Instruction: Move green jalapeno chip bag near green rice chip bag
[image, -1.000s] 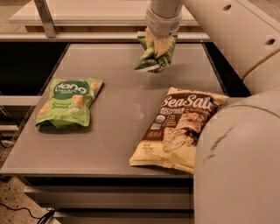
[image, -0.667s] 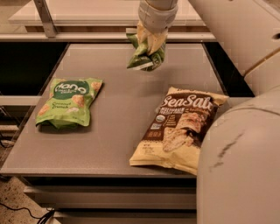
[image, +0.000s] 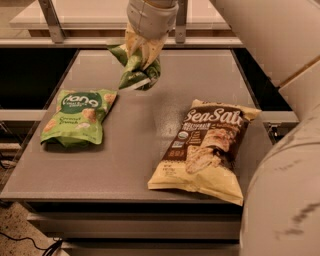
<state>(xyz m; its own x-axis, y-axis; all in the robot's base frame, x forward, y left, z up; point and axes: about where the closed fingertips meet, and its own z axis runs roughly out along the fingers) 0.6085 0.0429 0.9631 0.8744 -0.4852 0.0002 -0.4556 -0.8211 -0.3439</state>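
nearest the camera, a pale rounded part of the robot's arm (image: 287, 200) fills the lower right and overlaps the front right corner of the grey surface (image: 125, 165). just beyond it a big brown-and-yellow sea salt bag (image: 207, 150) lies flat toward that front right corner, its lower end close to the front edge and its top end pointing at the far edge. by the left edge, about halfway back, the green rice chip bag (image: 77, 117) lies flat with its logo end toward the far edge, well apart from the sea salt bag. farther back, toward the far edge and a little left of the middle, the pincer (image: 141, 52) hangs from above, its fingers clamped on the green jalapeno chip bag (image: 135, 77). this small dark bag dangles crumpled and tilted beneath the pincer, held clear of the surface. its lowest corner is near the far right corner of the green rice chip bag but not touching it. behind the far edge a metal rail (image: 75, 42) runs across, with two posts (image: 50, 20) rising from it.
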